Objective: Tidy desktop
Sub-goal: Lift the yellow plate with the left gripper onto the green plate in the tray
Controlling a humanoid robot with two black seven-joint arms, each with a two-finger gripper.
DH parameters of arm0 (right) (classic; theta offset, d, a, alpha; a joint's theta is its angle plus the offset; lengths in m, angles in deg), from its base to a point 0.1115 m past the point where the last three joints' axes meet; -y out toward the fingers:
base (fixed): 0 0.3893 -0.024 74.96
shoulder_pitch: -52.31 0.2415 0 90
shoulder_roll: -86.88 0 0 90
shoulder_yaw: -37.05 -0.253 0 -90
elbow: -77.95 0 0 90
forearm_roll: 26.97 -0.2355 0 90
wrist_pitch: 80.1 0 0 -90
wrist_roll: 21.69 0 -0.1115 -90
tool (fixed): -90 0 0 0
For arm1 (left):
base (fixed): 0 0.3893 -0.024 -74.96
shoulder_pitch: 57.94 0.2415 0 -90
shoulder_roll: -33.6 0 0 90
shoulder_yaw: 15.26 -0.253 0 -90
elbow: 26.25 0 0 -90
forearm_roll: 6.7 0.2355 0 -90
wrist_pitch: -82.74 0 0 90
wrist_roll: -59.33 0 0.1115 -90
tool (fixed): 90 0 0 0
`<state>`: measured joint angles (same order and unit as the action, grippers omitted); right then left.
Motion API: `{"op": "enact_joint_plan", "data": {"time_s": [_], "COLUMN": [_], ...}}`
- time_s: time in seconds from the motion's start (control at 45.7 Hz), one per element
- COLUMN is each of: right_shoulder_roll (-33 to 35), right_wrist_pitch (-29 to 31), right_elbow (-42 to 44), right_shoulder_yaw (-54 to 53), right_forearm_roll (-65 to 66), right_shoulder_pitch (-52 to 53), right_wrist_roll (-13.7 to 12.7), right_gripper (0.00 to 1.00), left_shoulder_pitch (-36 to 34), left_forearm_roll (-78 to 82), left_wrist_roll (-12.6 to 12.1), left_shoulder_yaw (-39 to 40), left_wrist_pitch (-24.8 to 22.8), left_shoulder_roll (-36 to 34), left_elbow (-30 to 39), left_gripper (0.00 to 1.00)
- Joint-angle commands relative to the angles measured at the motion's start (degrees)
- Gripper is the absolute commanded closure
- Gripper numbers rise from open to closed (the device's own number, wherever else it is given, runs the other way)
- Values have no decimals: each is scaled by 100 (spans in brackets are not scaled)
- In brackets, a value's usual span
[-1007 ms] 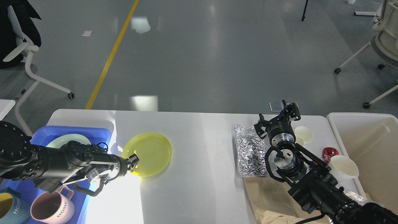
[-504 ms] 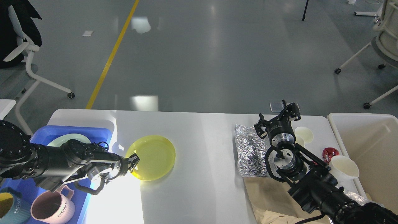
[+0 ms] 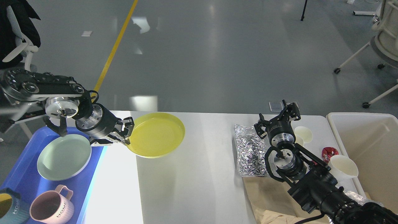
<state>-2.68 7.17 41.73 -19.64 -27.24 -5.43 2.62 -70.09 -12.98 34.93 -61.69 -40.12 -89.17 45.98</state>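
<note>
The white-grey desktop [image 3: 199,174] fills the lower view. My left gripper [image 3: 129,132] is shut on the left rim of a yellow plate [image 3: 157,134] and holds it lifted above the desktop, right of the blue tray [image 3: 21,177]. My right gripper [image 3: 278,116] is open and empty, raised over the far right of the desktop, between a crumpled silver foil bag [image 3: 250,151] and a white paper cup [image 3: 304,134].
The blue tray holds a pale green plate [image 3: 63,161], a pink mug [image 3: 51,208] and a blue mug [image 3: 11,211]. A beige bin [image 3: 370,149] stands at the right. Near it lie a second white cup [image 3: 343,166], a red item [image 3: 329,152] and brown paper [image 3: 270,199].
My left arm has risen and lifted the yellow plate off the desktop, carrying it up and slightly right. The pale green plate is now uncovered. The right arm has not moved.
</note>
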Motion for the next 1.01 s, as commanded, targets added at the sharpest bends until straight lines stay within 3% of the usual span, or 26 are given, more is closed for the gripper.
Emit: {"op": "enact_joint_plan", "data": {"time_s": [0.0, 0.175, 0.35, 0.701, 0.985], "right_shoulder_roll": [0, 0, 0, 0, 0], "right_wrist_pitch": [0, 0, 0, 0, 0], "right_elbow": [1, 1, 1, 1, 1], "right_shoulder_yaw": [0, 0, 0, 0, 0], "right_forearm_roll": [1, 1, 1, 1, 1], "right_shoulder_pitch": [0, 0, 0, 0, 0], "right_wrist_roll": [4, 4, 4, -5, 4], "right_gripper": [0, 0, 0, 0, 0], "left_shoulder_pitch": [-1182, -2492, -2538, -368, 1372], "left_forearm_roll": [311, 522, 811, 2095, 2087], "left_wrist_roll": [-451, -548, -689, -627, -504], "left_shoulder_yaw": [-33, -68, -174, -69, 318], "left_wrist_pitch": [-2115, -2214, -2214, -2214, -232], "left_shoulder_roll": [-554, -1082, -1293, -2382, -2480], "left_elbow": [-33, -95, -112, -577, -1289], "left_gripper": [100, 100, 100, 100, 100]}}
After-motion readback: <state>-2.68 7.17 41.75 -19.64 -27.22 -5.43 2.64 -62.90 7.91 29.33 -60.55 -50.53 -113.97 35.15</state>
